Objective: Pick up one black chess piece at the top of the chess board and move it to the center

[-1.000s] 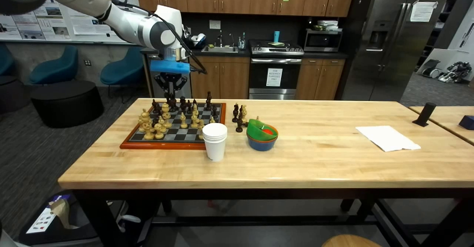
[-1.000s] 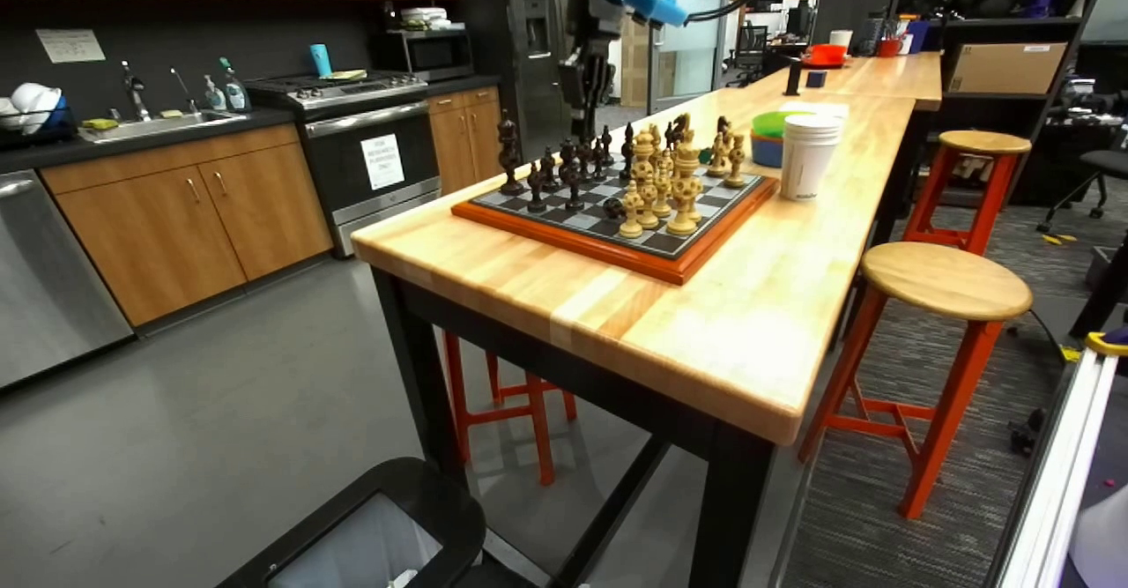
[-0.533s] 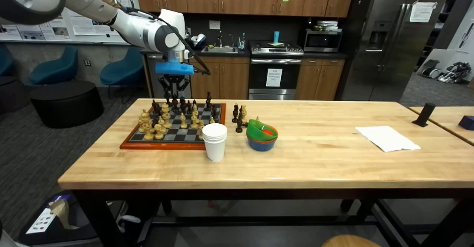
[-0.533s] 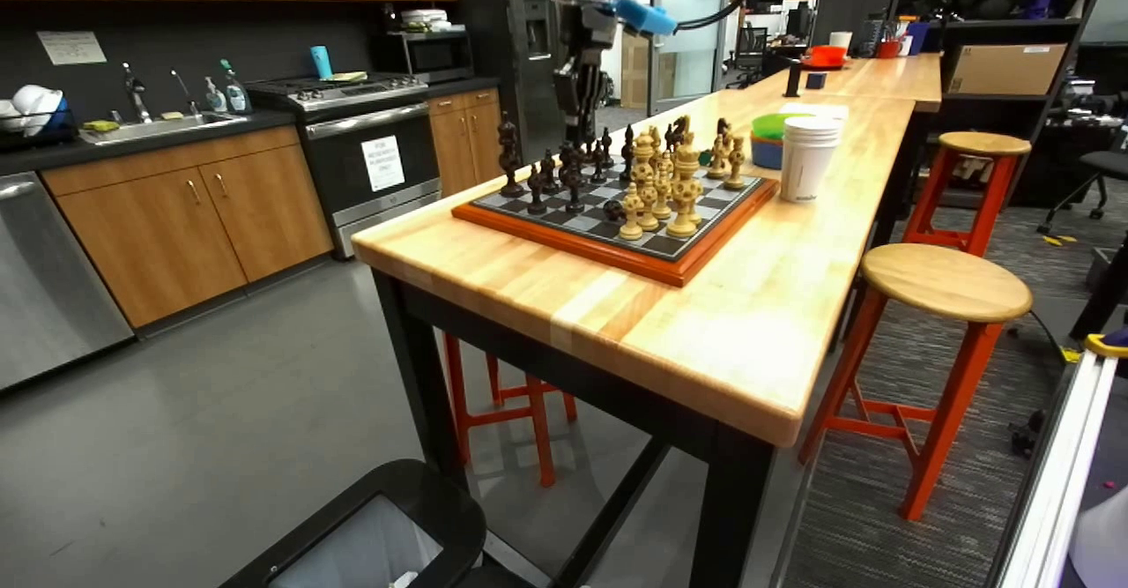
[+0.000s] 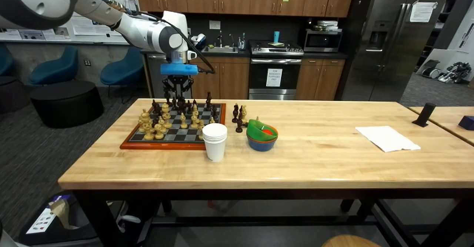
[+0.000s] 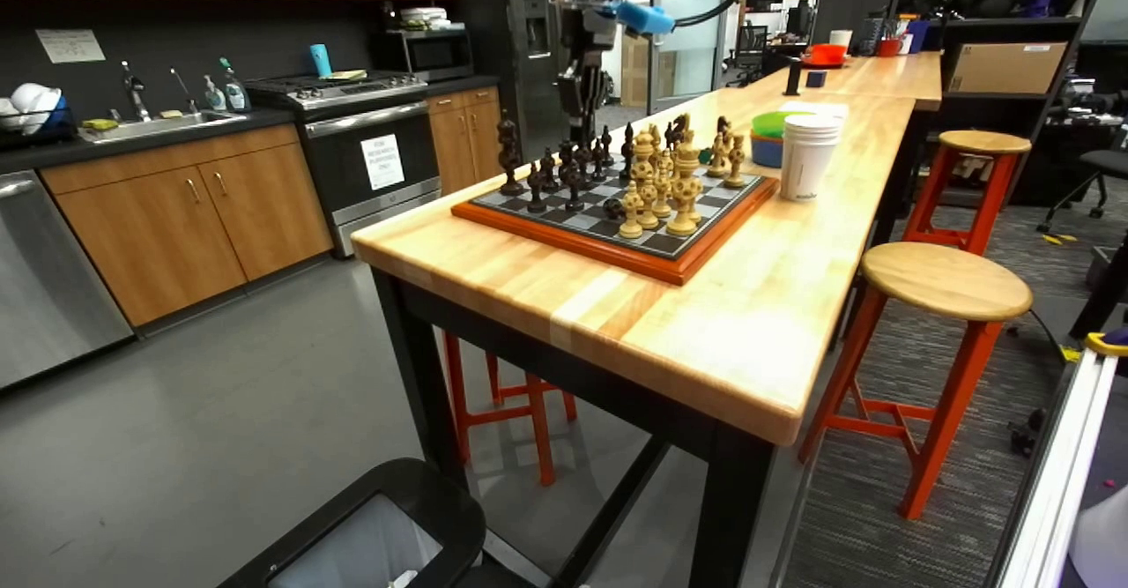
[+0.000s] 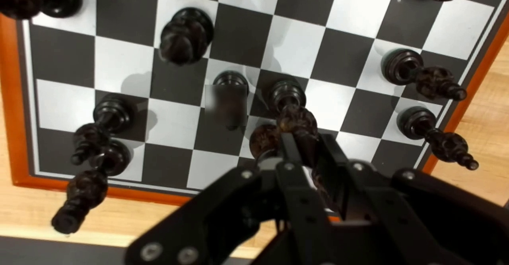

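The chess board (image 5: 163, 146) lies on the table, its reddish-brown rim also showing in an exterior view (image 6: 573, 237) and the wrist view (image 7: 131, 196). My gripper (image 5: 180, 98) is low over the far side among the dark pieces; it also shows in an exterior view (image 6: 577, 132). In the wrist view my gripper's fingers (image 7: 307, 138) are close together around the upper part of a black chess piece (image 7: 296, 118). The piece fills the gap, seemingly pinched. Whether its base touches the board I cannot tell. Its top is partly hidden by the fingers.
Another dark piece (image 7: 263, 140) stands close against the left finger, and a pawn-like dark piece (image 7: 230, 78) is near. Light pieces (image 5: 147, 130) stand on the near side. White cups (image 5: 214, 143), bowls (image 5: 262, 143) and several loose pieces (image 5: 239, 124) are beside the board.
My gripper has moved to the right along the far side of the board and a little lower, with its fingers close together throughout. The other pieces stay in place.
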Robot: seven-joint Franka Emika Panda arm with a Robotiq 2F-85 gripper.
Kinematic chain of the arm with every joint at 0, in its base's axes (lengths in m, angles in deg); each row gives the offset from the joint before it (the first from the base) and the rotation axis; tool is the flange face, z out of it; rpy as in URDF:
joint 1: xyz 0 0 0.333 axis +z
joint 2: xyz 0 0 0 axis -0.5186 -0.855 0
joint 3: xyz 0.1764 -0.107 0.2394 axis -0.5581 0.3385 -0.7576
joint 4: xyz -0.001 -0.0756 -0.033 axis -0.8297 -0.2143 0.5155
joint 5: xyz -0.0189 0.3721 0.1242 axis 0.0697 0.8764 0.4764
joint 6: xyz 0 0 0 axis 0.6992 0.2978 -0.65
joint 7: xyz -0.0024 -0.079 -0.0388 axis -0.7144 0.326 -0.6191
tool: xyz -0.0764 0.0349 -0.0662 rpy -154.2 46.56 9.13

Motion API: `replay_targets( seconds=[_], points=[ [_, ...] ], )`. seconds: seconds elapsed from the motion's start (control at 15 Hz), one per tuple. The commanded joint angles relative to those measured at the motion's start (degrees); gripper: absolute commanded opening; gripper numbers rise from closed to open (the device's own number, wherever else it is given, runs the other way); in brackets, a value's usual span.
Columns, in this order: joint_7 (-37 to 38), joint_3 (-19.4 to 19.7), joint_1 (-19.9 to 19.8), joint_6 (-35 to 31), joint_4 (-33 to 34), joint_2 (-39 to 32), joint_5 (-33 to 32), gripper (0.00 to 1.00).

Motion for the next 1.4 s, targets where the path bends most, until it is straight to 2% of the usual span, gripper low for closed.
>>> replay_targets(
  seconds=[0.0, 0.13, 0.27, 0.53, 0.6, 0.73, 1.0, 1.07, 1.13, 1.27, 1.33],
  points=[
    [-1.5, -0.5, -0.5, 1.4, 2.2, -1.1, -0.6, 0.05],
    [-1.8, -0.5, -0.5, 1.4, 2.5, -1.4, -0.6, 0.05],
    [-1.6, -0.3, -0.4, 1.6, 2.6, -1.5, -0.9, 0.44],
    [-1.6, -0.2, -0.3, 1.6, 1.7, -0.1, -1.5, 0.65],
    [-1.5, -0.2, -0.3, 1.7, 1.5, 0.3, -1.9, 0.66],
    [-1.7, -0.2, -0.2, 2.1, 0.8, 1.7, -2.6, 0.63],
    [-2.6, -0.3, 0.1, 4.9, -1.1, 6.9, -3.5, 0.38],
    [-3.0, -0.3, 0.0, 6.6, -1.6, 8.5, -3.1, 0.39],
    [-2.9, -0.1, 0.2, 9.4, -2.3, 10.5, -3.2, 0.64],
    [-0.7, 0.7, 1.0, 14.9, -3.3, 13.9, -4.7, 0.67],
    [0.6, 1.1, 1.2, 17.3, -4.0, 15.7, -5.6, 0.72]
  ],
)
